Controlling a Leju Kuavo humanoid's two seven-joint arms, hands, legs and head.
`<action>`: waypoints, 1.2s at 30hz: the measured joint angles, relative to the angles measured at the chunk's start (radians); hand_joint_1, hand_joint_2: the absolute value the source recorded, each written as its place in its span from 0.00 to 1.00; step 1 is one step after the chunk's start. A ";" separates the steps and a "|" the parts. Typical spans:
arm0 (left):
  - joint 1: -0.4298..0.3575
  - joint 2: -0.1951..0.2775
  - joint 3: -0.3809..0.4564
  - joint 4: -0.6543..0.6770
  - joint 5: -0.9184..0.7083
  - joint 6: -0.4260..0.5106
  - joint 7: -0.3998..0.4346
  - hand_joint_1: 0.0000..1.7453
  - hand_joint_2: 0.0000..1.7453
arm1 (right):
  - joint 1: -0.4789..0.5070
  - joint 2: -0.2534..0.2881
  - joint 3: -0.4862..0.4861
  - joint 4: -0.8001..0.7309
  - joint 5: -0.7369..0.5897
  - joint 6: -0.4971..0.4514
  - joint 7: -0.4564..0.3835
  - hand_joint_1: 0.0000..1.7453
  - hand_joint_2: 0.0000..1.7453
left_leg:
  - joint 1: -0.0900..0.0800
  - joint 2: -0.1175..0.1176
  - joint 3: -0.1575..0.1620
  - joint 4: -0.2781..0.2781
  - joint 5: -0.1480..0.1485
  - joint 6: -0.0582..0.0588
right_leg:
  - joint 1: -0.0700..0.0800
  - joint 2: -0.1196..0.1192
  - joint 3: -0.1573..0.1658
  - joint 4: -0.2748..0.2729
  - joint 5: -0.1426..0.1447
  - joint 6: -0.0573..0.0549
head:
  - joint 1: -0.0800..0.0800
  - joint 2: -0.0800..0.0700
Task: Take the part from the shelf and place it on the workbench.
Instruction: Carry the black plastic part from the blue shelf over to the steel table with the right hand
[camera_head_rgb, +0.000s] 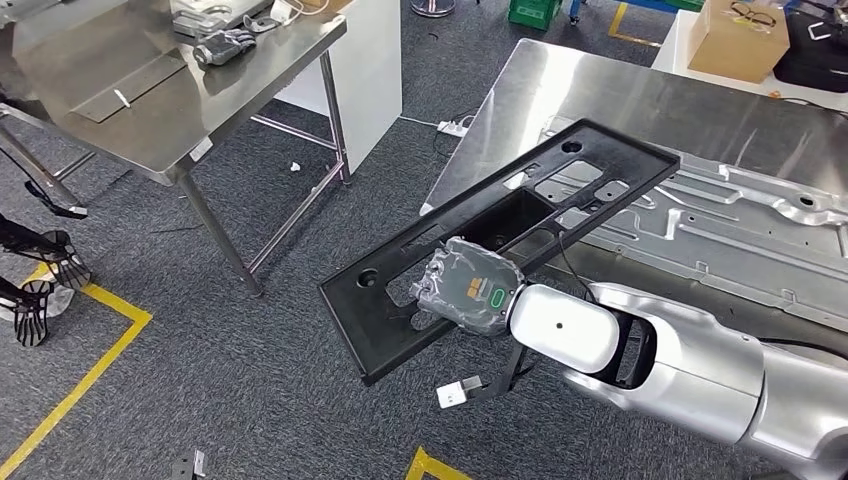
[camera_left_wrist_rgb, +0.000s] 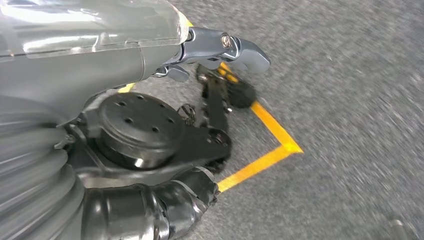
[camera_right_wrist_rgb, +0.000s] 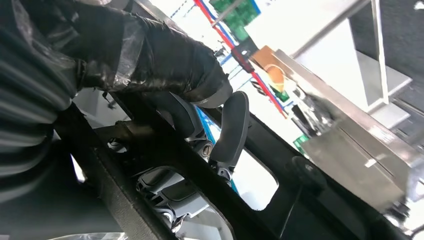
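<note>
**Right hand holds the panel above the floor, far end over the workbench**

Your right arm (camera_head_rgb: 690, 375) comes in from the lower right, and the right hand (camera_head_rgb: 470, 290) grips the black panel (camera_head_rgb: 520, 215) near its middle, fingers wrapped through a cut-out. From the wrist camera you see those fingers (camera_right_wrist_rgb: 232, 127) curled around a bar of the panel from beneath. Its long axis runs diagonally, from lower left near you to upper right. The near end hangs over the grey carpet; the far end lies over the edge of the steel workbench (camera_head_rgb: 650, 85), beside a pressed metal sheet (camera_head_rgb: 740, 225). A second steel table (camera_head_rgb: 160, 100) stands well apart at upper left. Your left hand (camera_left_wrist_rgb: 150, 135) hangs over the floor by a yellow line (camera_left_wrist_rgb: 265, 155); its fingers are open and hold nothing.
</note>
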 joint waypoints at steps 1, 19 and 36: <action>-0.005 0.000 -0.003 0.003 0.004 -0.001 -0.014 0.00 1.00 | -0.006 0.001 0.000 0.000 -0.003 0.003 0.000 1.00 1.00 | -0.001 0.004 0.002 0.002 -0.003 -0.006 | 0.003 -0.011 0.029 -0.058 0.020 -0.003 | 0.000 0.000; -0.047 0.000 0.006 0.079 -0.007 -0.009 -0.054 0.00 1.00 | -0.039 0.010 0.021 0.002 -0.017 0.030 0.002 1.00 1.00 | -0.010 -0.082 -0.016 0.013 0.000 -0.011 | 0.022 0.103 0.057 -0.107 0.021 -0.042 | -0.008 0.000; -0.006 -0.002 -0.034 0.026 0.020 0.033 0.001 0.00 1.00 | -0.011 0.002 0.026 0.023 -0.013 -0.005 -0.008 1.00 1.00 | -0.011 0.009 0.016 -0.004 -0.016 -0.029 | 0.015 0.004 0.056 -0.111 0.023 -0.033 | -0.001 0.000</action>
